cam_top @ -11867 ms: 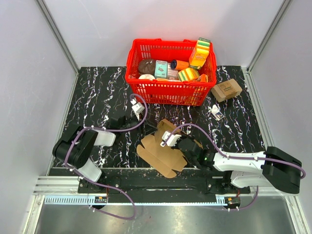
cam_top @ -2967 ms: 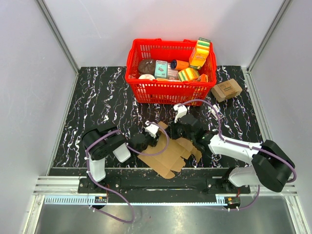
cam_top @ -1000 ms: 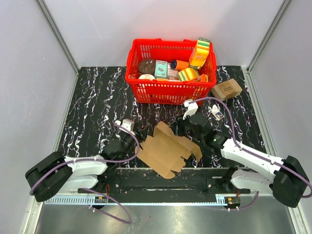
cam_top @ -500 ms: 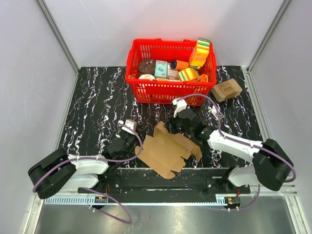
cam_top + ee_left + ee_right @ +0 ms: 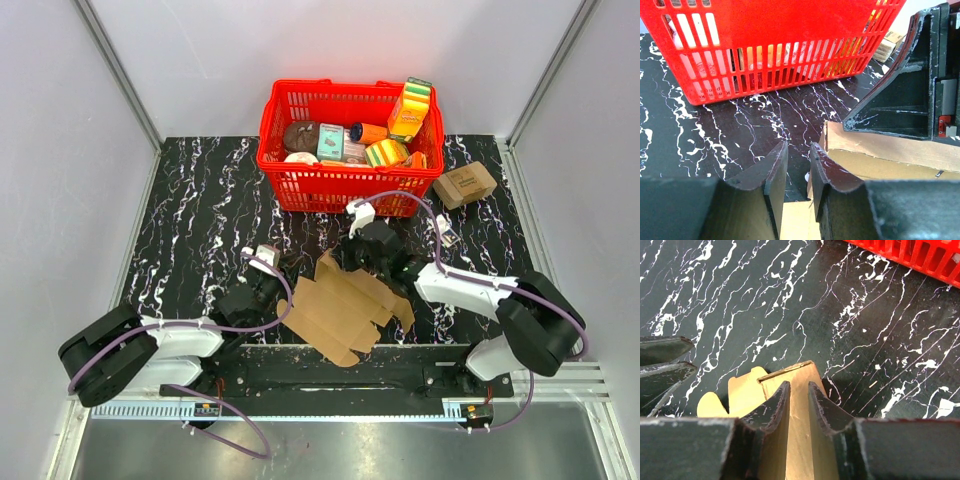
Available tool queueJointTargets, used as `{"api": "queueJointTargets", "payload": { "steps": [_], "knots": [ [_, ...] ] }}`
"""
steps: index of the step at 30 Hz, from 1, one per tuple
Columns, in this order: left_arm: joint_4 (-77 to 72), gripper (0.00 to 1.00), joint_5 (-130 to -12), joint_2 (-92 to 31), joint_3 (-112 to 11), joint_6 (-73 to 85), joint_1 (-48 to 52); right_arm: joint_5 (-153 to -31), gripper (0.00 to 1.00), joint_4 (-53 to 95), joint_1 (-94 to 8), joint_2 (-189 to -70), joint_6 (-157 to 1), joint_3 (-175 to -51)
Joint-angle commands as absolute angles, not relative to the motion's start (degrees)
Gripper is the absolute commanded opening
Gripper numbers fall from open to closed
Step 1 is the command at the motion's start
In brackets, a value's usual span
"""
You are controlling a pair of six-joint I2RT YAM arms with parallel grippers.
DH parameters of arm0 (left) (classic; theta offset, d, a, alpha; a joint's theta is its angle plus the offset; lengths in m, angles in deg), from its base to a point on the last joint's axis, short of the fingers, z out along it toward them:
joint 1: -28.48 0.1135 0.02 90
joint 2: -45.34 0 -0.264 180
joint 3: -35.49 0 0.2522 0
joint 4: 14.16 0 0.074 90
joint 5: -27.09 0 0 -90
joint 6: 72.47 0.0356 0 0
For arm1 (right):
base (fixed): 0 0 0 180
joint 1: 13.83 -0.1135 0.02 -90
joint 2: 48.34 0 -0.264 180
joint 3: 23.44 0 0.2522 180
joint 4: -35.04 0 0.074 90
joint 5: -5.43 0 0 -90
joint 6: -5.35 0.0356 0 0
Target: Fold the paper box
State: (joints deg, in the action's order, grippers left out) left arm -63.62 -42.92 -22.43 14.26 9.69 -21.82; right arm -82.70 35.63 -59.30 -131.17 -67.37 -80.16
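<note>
Basket [image 5: 335,192]: red, slatted, at the middle of the tabletop's [image 5: 200,210] far edge.
In basket: yellow-green pack [image 5: 410,108] upright in its far right corner; orange bottle [image 5: 370,132] lying beside it; striped pack [image 5: 386,152] front right; teal packet [image 5: 331,141] in the middle; brown round thing [image 5: 300,134] at the left.
Carton [image 5: 465,184]: small, brown, shut, just right of the basket, near the far right corner.
Box [image 5: 340,310]: unfolded brown cardboard, mostly flat at the middle of the near edge, its far flap raised.
Left claw [image 5: 799,150]: low at the box's side toward the left edge; jaws a narrow slit apart, cardboard beneath the tips.
Right claw [image 5: 796,386]: at the raised far flap; jaws a narrow slit apart, the flap's face showing through the gap.
</note>
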Motion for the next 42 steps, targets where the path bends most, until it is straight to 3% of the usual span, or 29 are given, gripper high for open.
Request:
{"api": "queueJointTargets", "payload": {
  "steps": [1, 42],
  "knots": [
    [-68.3, 0.29, -41.6, -23.4, 14.8, 9.2, -22.0, -84.4, 0.26, 40.2, -58.8, -132.2, -68.6, -82.7],
    [-71.9, 0.20, -42.1, -27.7, 15.5, 7.9, -22.0, -90.7, 0.24, 36.2, -58.8, -133.7, -70.8, -81.6]
  ]
}}
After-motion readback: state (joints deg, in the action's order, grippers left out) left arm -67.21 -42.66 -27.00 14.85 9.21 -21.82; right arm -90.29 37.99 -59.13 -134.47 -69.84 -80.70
